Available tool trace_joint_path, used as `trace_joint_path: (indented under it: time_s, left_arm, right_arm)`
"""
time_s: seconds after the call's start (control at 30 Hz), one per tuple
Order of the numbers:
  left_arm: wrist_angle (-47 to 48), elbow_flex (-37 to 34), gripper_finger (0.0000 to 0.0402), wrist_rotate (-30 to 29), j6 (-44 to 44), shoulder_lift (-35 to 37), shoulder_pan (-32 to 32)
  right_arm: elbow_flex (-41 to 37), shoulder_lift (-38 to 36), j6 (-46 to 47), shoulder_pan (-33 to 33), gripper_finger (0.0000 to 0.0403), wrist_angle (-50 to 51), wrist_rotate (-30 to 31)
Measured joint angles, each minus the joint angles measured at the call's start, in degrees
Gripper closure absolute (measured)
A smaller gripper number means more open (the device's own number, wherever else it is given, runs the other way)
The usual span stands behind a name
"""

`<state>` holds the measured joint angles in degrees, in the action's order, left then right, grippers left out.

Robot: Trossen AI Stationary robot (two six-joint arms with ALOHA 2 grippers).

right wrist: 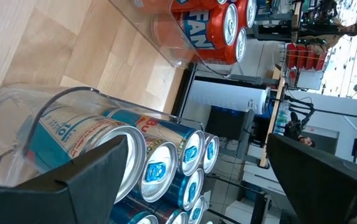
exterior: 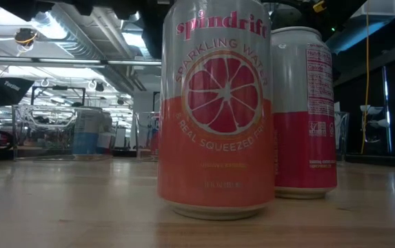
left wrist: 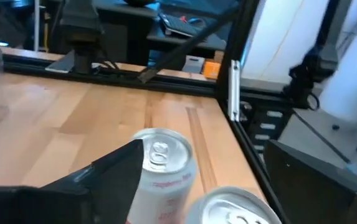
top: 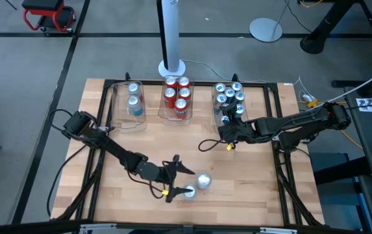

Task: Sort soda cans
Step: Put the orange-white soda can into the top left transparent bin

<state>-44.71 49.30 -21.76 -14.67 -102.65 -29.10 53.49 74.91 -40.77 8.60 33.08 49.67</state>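
Two loose soda cans (top: 197,186) stand near table's (top: 257,188) front edge, side by side. Your left gripper (top: 177,177) sits at nearer one, fingers spread, gripping nothing. Your right gripper (top: 228,127) hangs at right tray (top: 215,104) of blue cans (top: 230,97), fingers apart. Middle tray (top: 175,118) holds red cans (top: 176,95).

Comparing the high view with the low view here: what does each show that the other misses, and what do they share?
Only the high view shows the left tool by the loose cans, the right tool at the blue-can tray, the red cans sorted in the middle tray, and the left tray. Only the low view shows the Spindrift label and nutrition panel. Both show the two loose cans standing on the table.
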Motion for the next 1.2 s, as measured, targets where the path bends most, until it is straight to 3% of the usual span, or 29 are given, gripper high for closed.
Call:
trace_joint_path:
  time_s: [0.23, 0.4, 0.83, 1.2]
  left_arm:
    - [1.2, 0.0, 0.0163, 5.4, 4.4, 0.0, -1.9]
    - [2.3, 0.0, 0.0178, 5.6, 2.1, 0.0, -2.3]
    - [2.3, 0.0, 0.0048, 4.2, -0.9, 0.0, -1.6]
    - [6.1, 0.0, 0.0029, 4.2, 1.8, -0.6, -2.4]
  right_arm:
    - [0.0, 0.0, 0.0, 0.0, 0.0023, 0.0, 0.0]
    - [0.0, 0.0, 0.0, 0.0, 0.0023, 0.0, -0.1]
    - [0.0, 0.0, 0.0, 0.0, 0.0023, 0.0, -0.1]
    - [0.0, 0.0, 0.0, 0.0, 0.0023, 0.0, -0.1]
